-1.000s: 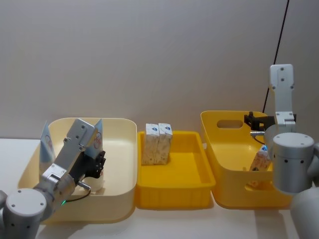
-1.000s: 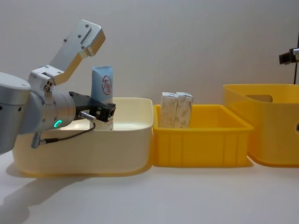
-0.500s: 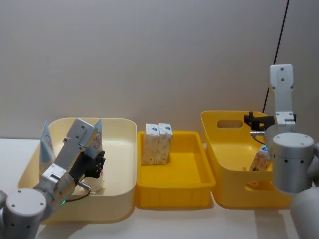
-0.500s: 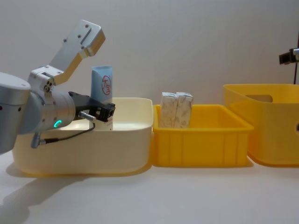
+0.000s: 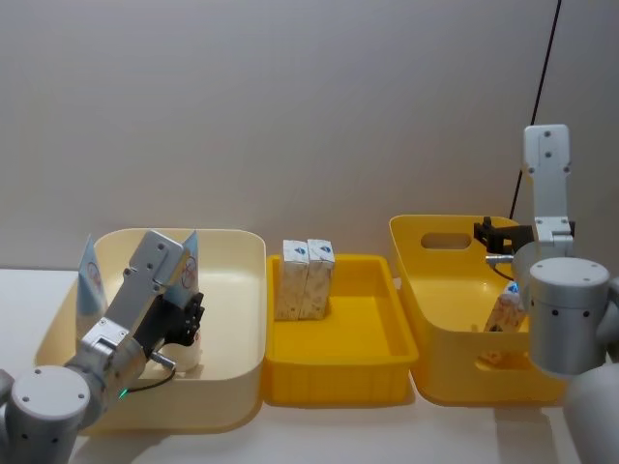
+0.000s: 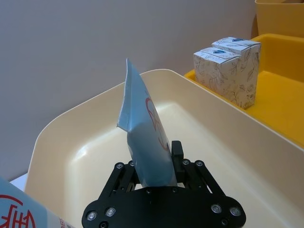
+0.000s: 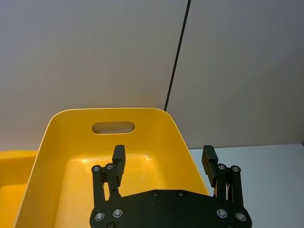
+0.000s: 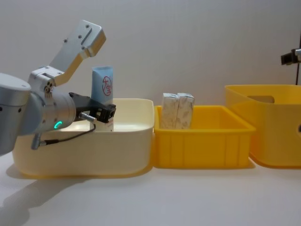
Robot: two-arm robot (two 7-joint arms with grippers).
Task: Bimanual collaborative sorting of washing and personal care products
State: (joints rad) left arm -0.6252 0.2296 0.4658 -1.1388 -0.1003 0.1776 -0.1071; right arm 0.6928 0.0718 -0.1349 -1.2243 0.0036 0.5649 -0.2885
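My left gripper [image 5: 191,316] is inside the cream tub [image 5: 237,290], shut on a pale blue squeeze tube [image 5: 188,263] that stands upright with its white cap down. From the left wrist the tube [image 6: 145,137] sits between the black fingers of the left gripper [image 6: 154,160]. A second blue tube [image 5: 89,278] leans at the tub's left wall. Two white cartons [image 5: 307,277] stand side by side in the yellow tray [image 5: 338,372]. Another carton [image 5: 504,313] lies in the yellow tub [image 5: 435,280], over which my right gripper [image 7: 164,160] hangs open and holds nothing.
The three containers stand in a row on the white table, cream tub left, yellow tray [image 8: 202,146] in the middle, yellow tub [image 8: 268,127] right. A plain wall is close behind them. A black cable [image 5: 542,77] runs down the wall at the right.
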